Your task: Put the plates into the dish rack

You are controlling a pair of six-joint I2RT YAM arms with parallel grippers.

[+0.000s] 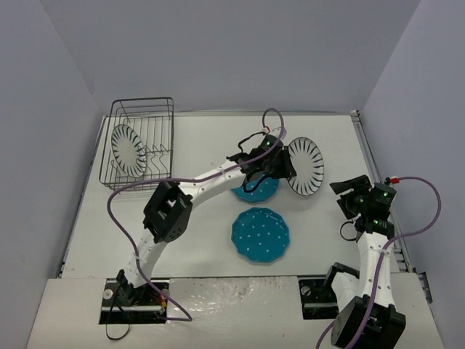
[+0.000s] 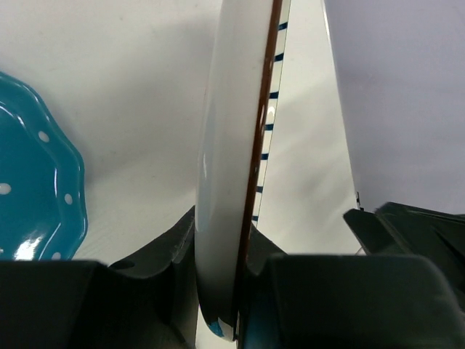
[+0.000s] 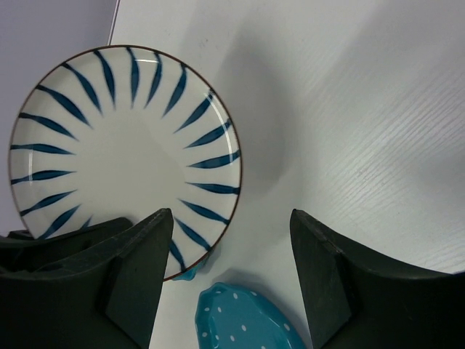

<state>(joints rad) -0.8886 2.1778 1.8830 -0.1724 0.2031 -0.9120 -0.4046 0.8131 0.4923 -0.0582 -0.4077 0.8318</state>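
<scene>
A white round plate with dark radial stripes [image 1: 305, 166] hangs upright in the closed left claw [image 1: 285, 166] over the white surface [image 1: 203, 145], just right of one teal-blue dotted plate [image 1: 256, 193], a second teal plate [image 1: 261, 234] lying nearer, well apart from the far-left black wire dish rack [image 1: 142, 109] holding its striped twin [image 1: 128, 150]. The left wrist view shows its rim pinched edge-on; the right wrist view, its striped face beyond the open, empty right claw [image 3: 232, 247].

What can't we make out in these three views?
Top view: far teal plate partly hidden by the left gripper.
Top view: dish rack prongs too small to tell which slot the racked striped plate sits in.
Left wrist: held striped plate edge-on, cut off at the top; face mostly unseen.
</scene>
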